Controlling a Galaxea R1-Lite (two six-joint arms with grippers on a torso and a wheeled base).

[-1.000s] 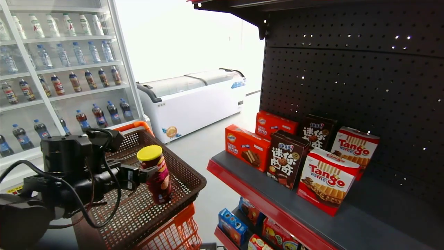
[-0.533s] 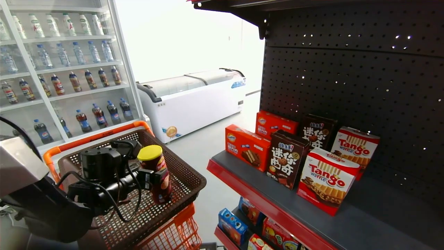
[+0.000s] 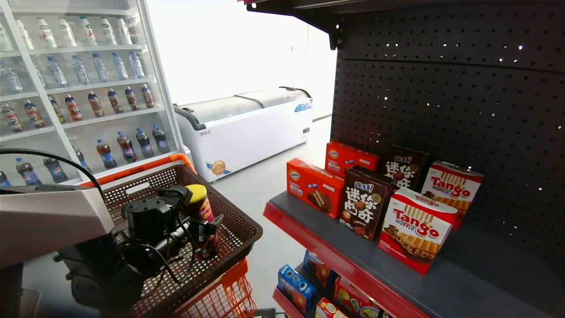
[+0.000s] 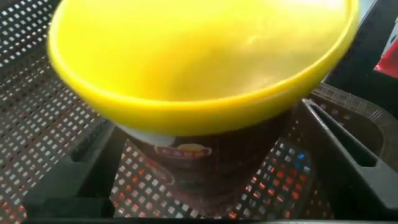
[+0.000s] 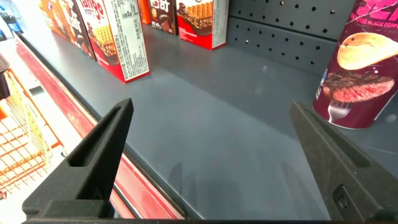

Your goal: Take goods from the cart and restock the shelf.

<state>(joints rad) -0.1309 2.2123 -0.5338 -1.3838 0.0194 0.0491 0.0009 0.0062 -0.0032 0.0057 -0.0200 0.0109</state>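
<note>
A dark-red chip can with a yellow lid stands upright in the brown cart basket. My left gripper is open around the can's body. Its two black fingers flank the can, and mesh shows in the gaps on both sides. My right gripper is open and empty, low over the dark shelf board. A purple chip can stands on that board beside it. Wafer boxes stand farther along.
The shelf with a red front edge carries orange, brown and red-white snack boxes in two rows. Bare board lies beside them. An orange wire basket hangs under the brown one. A drinks cooler and a chest freezer stand behind.
My left arm has come forward and lower in the basket, bringing its fingers from beside the chip can to either side of it. The can has stayed in place.
</note>
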